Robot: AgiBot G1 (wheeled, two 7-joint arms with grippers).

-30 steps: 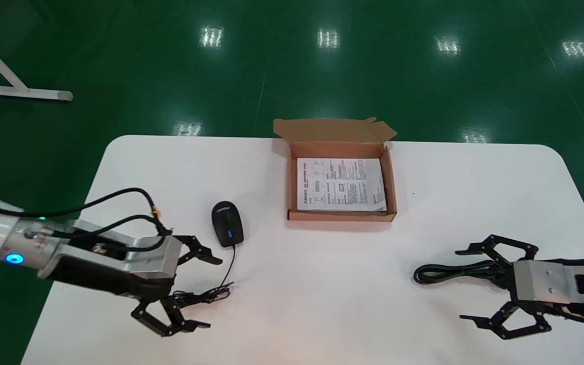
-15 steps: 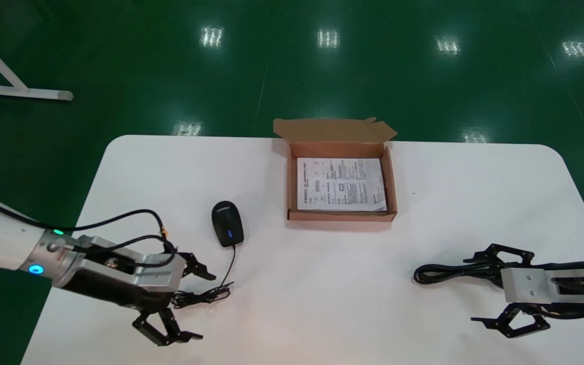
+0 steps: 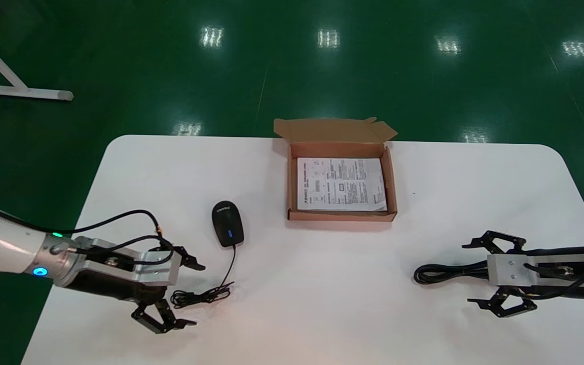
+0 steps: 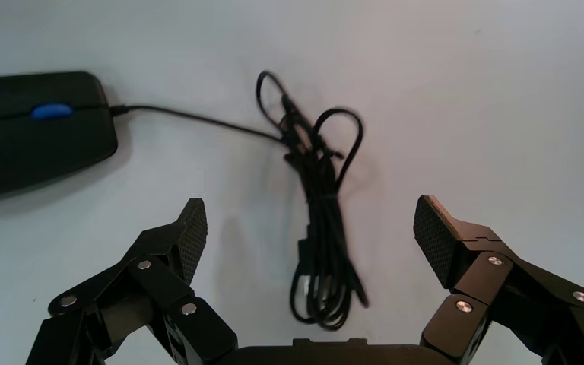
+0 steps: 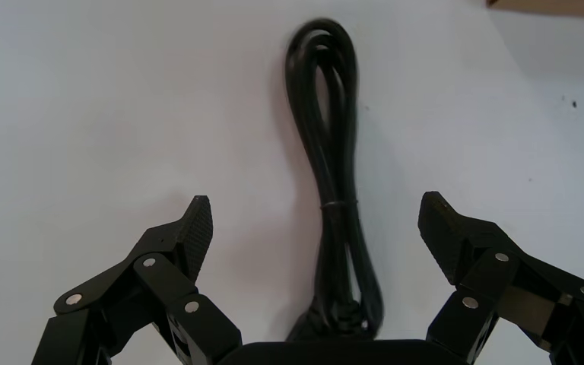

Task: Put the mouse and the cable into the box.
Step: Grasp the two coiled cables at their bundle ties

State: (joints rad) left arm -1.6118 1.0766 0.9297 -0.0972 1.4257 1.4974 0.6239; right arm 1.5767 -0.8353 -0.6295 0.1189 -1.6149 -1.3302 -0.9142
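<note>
Cardboard box: open at the far middle of the counter, holding only a printed leaflet. Neither the mouse nor the cable is in it. I judge the step in hand to be the approach for the first pick-ups; nothing is grasped.

Left claw: spread wide, empty, low over the near left of the counter. The mouse's bundled cord lies between my fingers, running lengthwise toward the palm and touching neither pad. The mouse itself sits beyond the claw, toward the box, joined to the bundle by a thin run of cord.

Right claw: spread wide, empty, at the near right. The thick black cable, a tied coil, lies flat on the counter. Its near end passes between my fingers and under the palm, and its far loop points toward the middle of the counter.

Next move, as I judge it: each claw must settle to the counter, if it is not there yet, and close squarely across its bundle. Whether either is low enough already, I cannot tell. On the left, a lift by the cord alone would likely leave the mouse dangling or dragging.
</note>
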